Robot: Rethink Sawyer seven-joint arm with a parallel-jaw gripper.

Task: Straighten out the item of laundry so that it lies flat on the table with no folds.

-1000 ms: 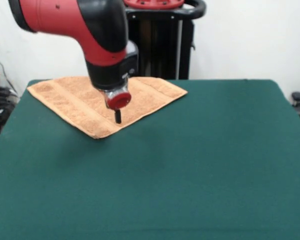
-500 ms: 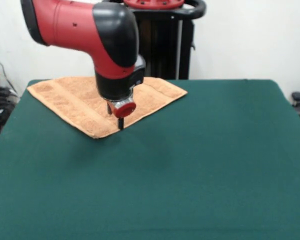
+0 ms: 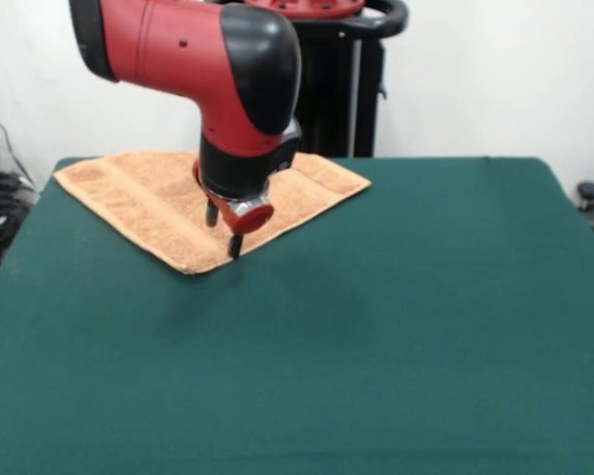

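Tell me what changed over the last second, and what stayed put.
The arm swung toward the picture's right in the front view, while the gripper sank a little and stayed over the towel's near edge facing the camera, low over the cloth. Nothing was visibly grasped or released. The towel kept its shape and its place at the far left of the table.

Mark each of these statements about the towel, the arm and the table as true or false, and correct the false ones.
1. The towel lies near the table's far left corner in the front view. True.
2. The tool is above the towel's near corner. True.
3. The table has a red cover. False: it is dark green.
4. The towel hangs lifted off the table. False: it rests on the cloth.
5. A second towel lies at the table's right. False: only one towel is there.
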